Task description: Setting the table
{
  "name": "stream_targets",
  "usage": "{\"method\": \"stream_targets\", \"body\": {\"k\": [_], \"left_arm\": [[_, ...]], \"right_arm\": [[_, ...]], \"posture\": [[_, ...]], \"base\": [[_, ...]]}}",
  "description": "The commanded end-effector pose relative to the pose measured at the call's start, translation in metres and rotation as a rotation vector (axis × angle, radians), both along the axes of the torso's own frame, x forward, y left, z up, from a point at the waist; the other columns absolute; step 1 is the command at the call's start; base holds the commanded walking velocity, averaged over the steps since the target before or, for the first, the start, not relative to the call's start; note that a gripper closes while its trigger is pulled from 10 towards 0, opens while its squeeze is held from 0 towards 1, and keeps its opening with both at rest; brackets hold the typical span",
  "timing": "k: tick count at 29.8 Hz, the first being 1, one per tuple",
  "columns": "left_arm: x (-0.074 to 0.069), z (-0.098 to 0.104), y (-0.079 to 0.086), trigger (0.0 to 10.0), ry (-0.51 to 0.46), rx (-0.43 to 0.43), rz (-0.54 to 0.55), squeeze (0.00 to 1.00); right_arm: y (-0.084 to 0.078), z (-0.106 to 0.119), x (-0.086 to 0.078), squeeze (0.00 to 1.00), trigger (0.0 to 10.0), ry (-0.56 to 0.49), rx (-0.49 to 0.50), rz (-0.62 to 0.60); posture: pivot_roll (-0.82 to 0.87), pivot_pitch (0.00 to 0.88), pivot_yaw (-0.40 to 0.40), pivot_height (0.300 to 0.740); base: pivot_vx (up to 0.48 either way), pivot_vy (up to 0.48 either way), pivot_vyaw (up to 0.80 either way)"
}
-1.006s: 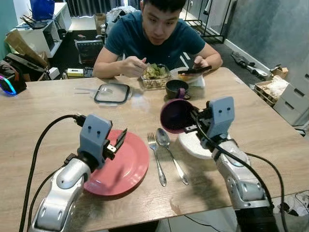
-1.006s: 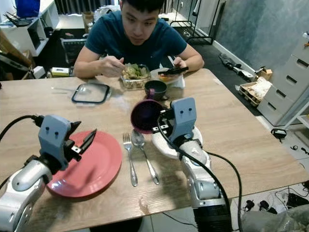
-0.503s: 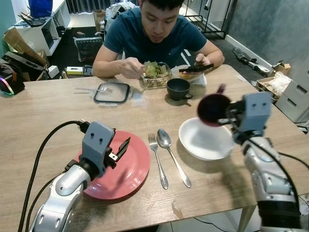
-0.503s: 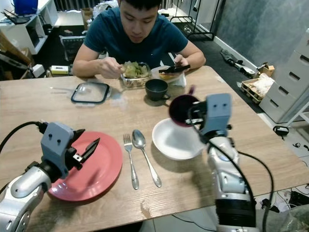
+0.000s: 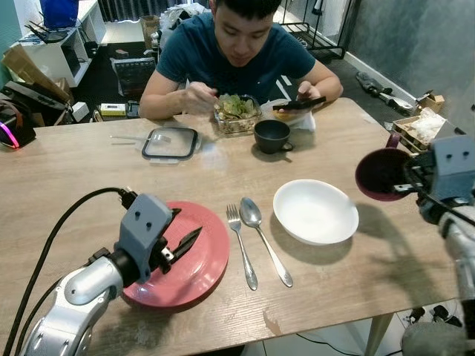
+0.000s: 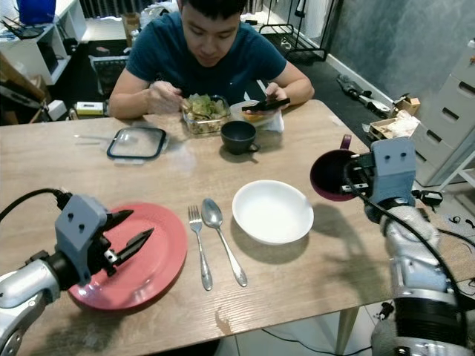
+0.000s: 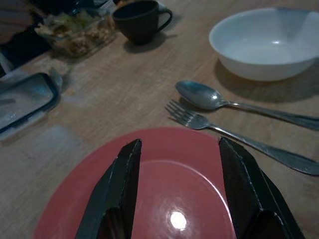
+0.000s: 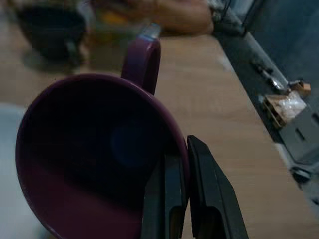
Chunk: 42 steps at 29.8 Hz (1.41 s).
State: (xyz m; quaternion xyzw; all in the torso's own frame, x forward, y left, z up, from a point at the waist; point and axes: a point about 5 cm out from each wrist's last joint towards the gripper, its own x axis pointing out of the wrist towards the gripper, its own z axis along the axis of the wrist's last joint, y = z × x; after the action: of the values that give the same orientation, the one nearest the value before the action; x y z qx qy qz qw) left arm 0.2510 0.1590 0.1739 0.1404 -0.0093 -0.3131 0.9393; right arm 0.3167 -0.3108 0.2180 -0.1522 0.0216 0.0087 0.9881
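Note:
My right gripper (image 5: 407, 178) is shut on the rim of a purple mug (image 5: 380, 173), held tipped on its side in the air above the table near its right edge; the wrist view looks straight into the purple mug (image 8: 99, 154). A white bowl (image 5: 315, 211) sits on the table right of centre. To its left lie a spoon (image 5: 263, 239) and a fork (image 5: 240, 243). A red plate (image 5: 189, 252) rests near the front left, and my left gripper (image 5: 180, 241) hovers open just above it, with nothing between its fingers (image 7: 117, 189).
A person (image 5: 237, 55) sits at the far side, eating from a glass food container (image 5: 237, 115) and holding a phone (image 5: 298, 105). A dark cup (image 5: 272, 136) and a container lid (image 5: 171, 142) lie near them. The table's right edge (image 5: 415, 222) is close to my right arm.
My right arm has swung the purple mug from above the fork and bowl to the right, near the table edge, uncovering the white bowl. The left gripper stayed over the red plate.

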Motion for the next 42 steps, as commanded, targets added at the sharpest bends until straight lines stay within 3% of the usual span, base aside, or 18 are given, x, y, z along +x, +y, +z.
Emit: {"method": "stream_targets", "body": {"k": [1, 3, 4, 5, 8, 10, 12, 19, 27, 34, 38, 42], "left_arm": [[-0.003, -0.001, 0.0, 10.0, 0.018, -0.001, -0.02, 0.0], [-0.003, -0.001, -0.002, 10.0, 0.024, -0.002, -0.035, 0.0], [-0.003, -0.001, -0.002, 10.0, 0.024, -0.002, -0.035, 0.0], [-0.003, -0.001, -0.003, 10.0, 0.03, -0.002, -0.053, 0.0], [-0.005, 0.0, -0.005, 10.0, 0.042, -0.001, -0.09, 0.0], [-0.006, 0.001, -0.005, 10.0, 0.048, 0.003, -0.108, 0.0], [-0.01, 0.002, -0.004, 10.0, 0.06, 0.02, -0.146, 0.0], [-0.012, 0.011, 0.002, 10.0, 0.057, 0.074, -0.238, 0.0], [-0.005, 0.044, 0.007, 10.0, -0.022, 0.137, -0.336, 0.0], [-0.005, 0.054, 0.007, 10.0, -0.05, 0.151, -0.362, 0.0], [-0.006, 0.052, 0.004, 10.0, -0.047, 0.141, -0.36, 0.0], [-0.009, 0.051, 0.004, 10.0, -0.039, 0.134, -0.357, 0.0]], "right_arm": [[-0.014, 0.005, -0.005, 0.0, 10.0, 0.003, 0.001, -0.006], [-0.033, 0.016, -0.011, 0.0, 10.0, 0.023, -0.031, 0.0], [-0.033, 0.016, -0.011, 0.0, 10.0, 0.023, -0.031, 0.0], [-0.042, 0.022, -0.016, 0.0, 10.0, 0.064, -0.065, 0.048], [-0.059, 0.031, -0.021, 0.0, 10.0, 0.124, -0.138, 0.04], [-0.063, 0.033, -0.024, 0.0, 10.0, 0.161, -0.161, 0.06], [-0.068, 0.035, -0.033, 0.0, 10.0, 0.246, -0.224, 0.154], [-0.061, 0.026, -0.04, 0.0, 10.0, 0.444, -0.289, 0.363], [-0.051, 0.012, -0.042, 0.0, 10.0, 0.616, -0.331, 0.523], [-0.043, 0.016, -0.035, 0.0, 10.0, 0.624, -0.348, 0.583], [-0.033, 0.018, -0.026, 0.0, 10.0, 0.591, -0.285, 0.632], [-0.027, 0.016, -0.029, 0.0, 10.0, 0.614, -0.281, 0.696]], "posture": [[-0.03, 0.0, 0.081, 0.74], [-0.04, 0.0, 0.08, 0.74], [-0.04, 0.0, 0.08, 0.74], [-0.04, 0.0, 0.08, 0.74], [-0.06, 0.0, 0.08, 0.74], [-0.06, 0.0, 0.08, 0.74], [-0.06, 0.0, 0.08, 0.74], [-0.08, 0.0, 0.081, 0.74], [-0.09, 0.0, 0.079, 0.74], [-0.09, 0.0, 0.076, 0.74], [-0.08, 0.0, 0.071, 0.74], [-0.07, 0.0, 0.068, 0.74]], "base": [[0.0, 0.0, 0.0], [0.0, 0.0, 0.0], [0.0, 0.0, 0.0], [0.0, 0.0, 0.0], [0.0, 0.0, 0.0], [0.0, 0.0, 0.0], [0.0, 0.0, 0.0], [0.0, 0.0, 0.0], [0.0, 0.0, 0.0], [0.0, 0.0, 0.0], [0.0, 0.0, 0.0], [0.0, 0.0, 0.0]]}}
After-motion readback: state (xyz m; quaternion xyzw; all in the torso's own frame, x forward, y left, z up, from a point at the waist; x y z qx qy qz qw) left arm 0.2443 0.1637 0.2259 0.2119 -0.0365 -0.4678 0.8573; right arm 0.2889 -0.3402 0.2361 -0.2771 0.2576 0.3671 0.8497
